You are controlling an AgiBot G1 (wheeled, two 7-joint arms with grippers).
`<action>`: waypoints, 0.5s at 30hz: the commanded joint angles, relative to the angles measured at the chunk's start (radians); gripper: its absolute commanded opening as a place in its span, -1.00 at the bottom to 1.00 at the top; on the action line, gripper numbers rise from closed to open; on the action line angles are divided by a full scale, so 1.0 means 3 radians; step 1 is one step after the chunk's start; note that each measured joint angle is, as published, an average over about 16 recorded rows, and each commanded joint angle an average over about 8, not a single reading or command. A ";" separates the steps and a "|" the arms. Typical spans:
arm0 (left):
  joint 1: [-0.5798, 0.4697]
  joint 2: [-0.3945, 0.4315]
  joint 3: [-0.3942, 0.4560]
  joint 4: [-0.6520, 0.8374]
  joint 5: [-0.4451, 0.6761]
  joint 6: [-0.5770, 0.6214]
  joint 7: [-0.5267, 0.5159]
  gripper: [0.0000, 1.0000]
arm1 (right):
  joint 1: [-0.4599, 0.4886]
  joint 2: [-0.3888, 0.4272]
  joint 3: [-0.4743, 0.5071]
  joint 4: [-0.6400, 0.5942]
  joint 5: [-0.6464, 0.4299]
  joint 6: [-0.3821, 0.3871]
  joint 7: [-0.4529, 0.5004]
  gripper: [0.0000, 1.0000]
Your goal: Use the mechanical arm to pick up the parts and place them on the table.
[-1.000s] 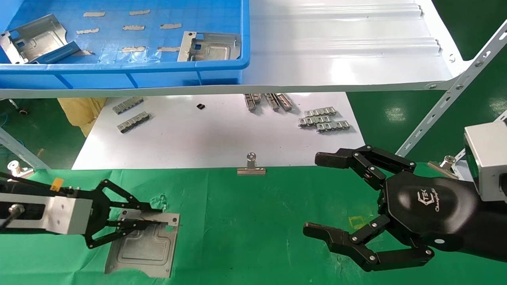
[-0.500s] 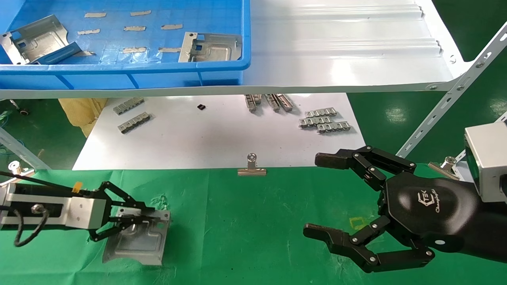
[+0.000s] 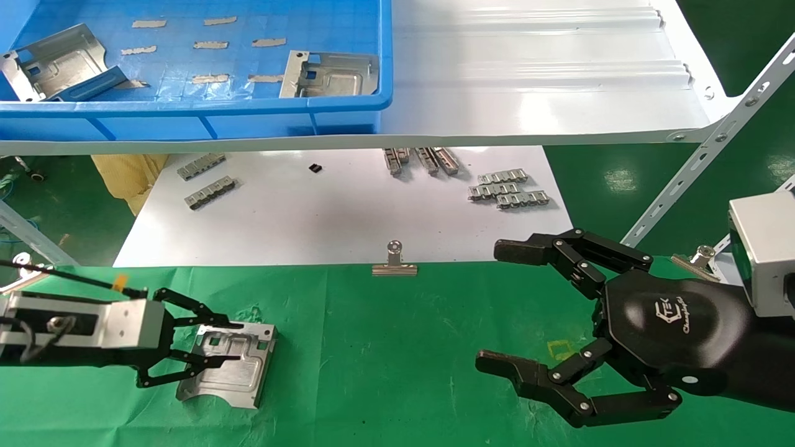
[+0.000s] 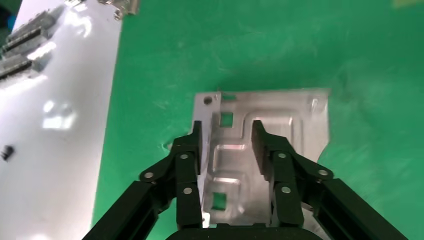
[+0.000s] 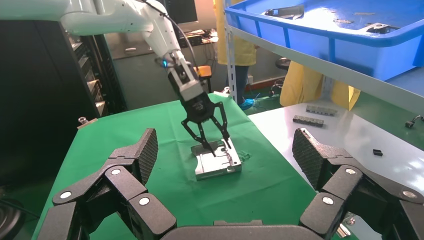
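Note:
One of the parts (image 3: pixel 239 372), a silvery stamped plate with square cut-outs, lies on the table (image 3: pixel 385 347) of green cloth at the front left. My left gripper (image 3: pixel 236 340) stands open just over its near end, one finger on each side of the embossed step. In the left wrist view the part (image 4: pixel 300 125) shows between and beyond the spread gripper (image 4: pixel 227 131). Two more parts (image 3: pixel 53 62) (image 3: pixel 329 74) lie in the blue bin. The mechanical arm's black hand, my right gripper (image 3: pixel 500 304), hovers open and empty at the front right.
The blue bin (image 3: pixel 186 105) sits on a white ribbed shelf (image 3: pixel 528 74) at the back. Below it a white board (image 3: pixel 341 211) carries small linked strips (image 3: pixel 509 189) (image 3: pixel 208 180). A silver binder clip (image 3: pixel 394 264) grips the board's front edge. A shelf strut (image 3: pixel 702 149) slants at the right.
The left gripper has shifted the part a little away from the table's front edge. The part was tilted in its grip half a second ago; now it lies flat and the jaws are spread. The right hand is unmoved.

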 commanded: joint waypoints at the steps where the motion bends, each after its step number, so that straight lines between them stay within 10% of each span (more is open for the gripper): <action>1: -0.0037 0.0015 0.0008 0.0071 -0.0017 0.0071 -0.0153 1.00 | 0.0000 0.0000 0.0000 0.0000 0.0000 0.0000 0.0000 1.00; 15: 0.0112 -0.0094 -0.0122 0.0067 -0.0471 0.0096 -0.0593 1.00 | -0.0001 0.0001 0.0000 -0.0001 0.0000 0.0001 0.0000 1.00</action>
